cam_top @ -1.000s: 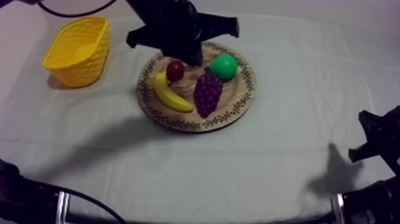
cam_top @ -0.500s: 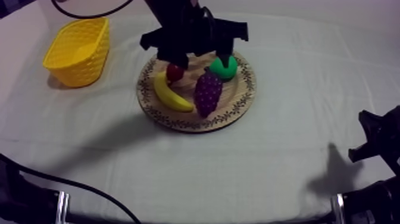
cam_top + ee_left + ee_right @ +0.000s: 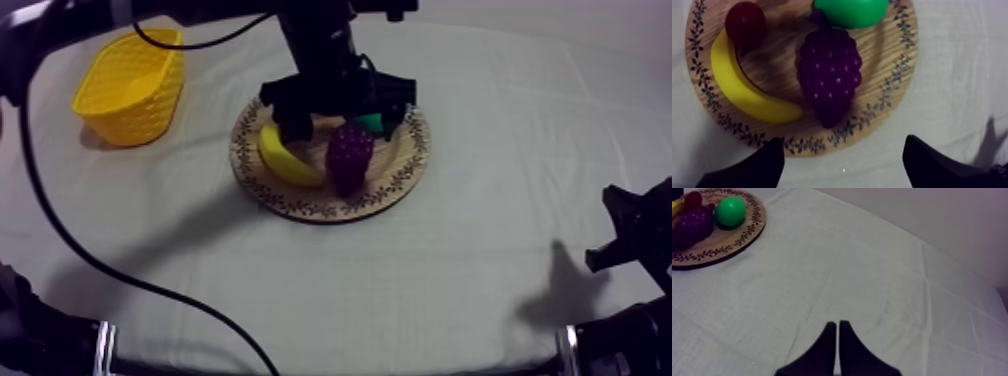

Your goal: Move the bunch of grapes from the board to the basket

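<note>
The purple bunch of grapes [image 3: 349, 156] lies on the round wooden board [image 3: 330, 210], between a banana [image 3: 284, 160] and a green pear [image 3: 372, 122]. My left gripper [image 3: 345, 120] hangs over the board's far half, open, its fingers wide apart. From the left wrist, the grapes [image 3: 829, 75] lie just beyond the two spread fingertips [image 3: 752, 170], untouched, with a small red fruit [image 3: 745, 22] beside the banana [image 3: 742, 90]. The yellow basket [image 3: 130, 85] stands at the far left. My right gripper [image 3: 837, 348] rests low at the right, shut on nothing.
The left arm reaches in from the upper left, passing behind the basket. From the right wrist the board [image 3: 722, 248] lies far off across bare cloth. The right arm [image 3: 640, 245] sits at the table's lower right edge.
My left gripper has opened from shut to wide apart and has come forward and down over the board toward the grapes. The right arm has not moved.
</note>
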Controlling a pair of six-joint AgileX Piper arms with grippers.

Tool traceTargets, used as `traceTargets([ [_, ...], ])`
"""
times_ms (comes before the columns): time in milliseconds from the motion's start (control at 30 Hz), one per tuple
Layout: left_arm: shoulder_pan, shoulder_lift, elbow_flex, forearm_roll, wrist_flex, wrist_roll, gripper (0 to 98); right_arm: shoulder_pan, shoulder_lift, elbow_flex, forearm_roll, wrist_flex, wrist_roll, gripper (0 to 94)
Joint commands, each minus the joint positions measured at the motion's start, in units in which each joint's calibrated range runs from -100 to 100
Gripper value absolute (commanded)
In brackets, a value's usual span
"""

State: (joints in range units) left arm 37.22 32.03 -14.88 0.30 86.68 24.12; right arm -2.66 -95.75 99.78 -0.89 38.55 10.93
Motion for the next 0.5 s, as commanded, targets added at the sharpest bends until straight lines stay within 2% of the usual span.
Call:
traceTargets([
  [0, -0.16, 3.59, -1.2, 0.17, 0.05, -0.07, 89.8, -0.02, 0.0, 0.0, -0.01, 0.0, -0.01, 0.3],
  [467, -1.87, 16.72, -11.89, 1.1, 2.52, -0.71, 89.2, -0.02, 0.0, 0.0, -0.01, 0.0, -0.01, 0.3],
])
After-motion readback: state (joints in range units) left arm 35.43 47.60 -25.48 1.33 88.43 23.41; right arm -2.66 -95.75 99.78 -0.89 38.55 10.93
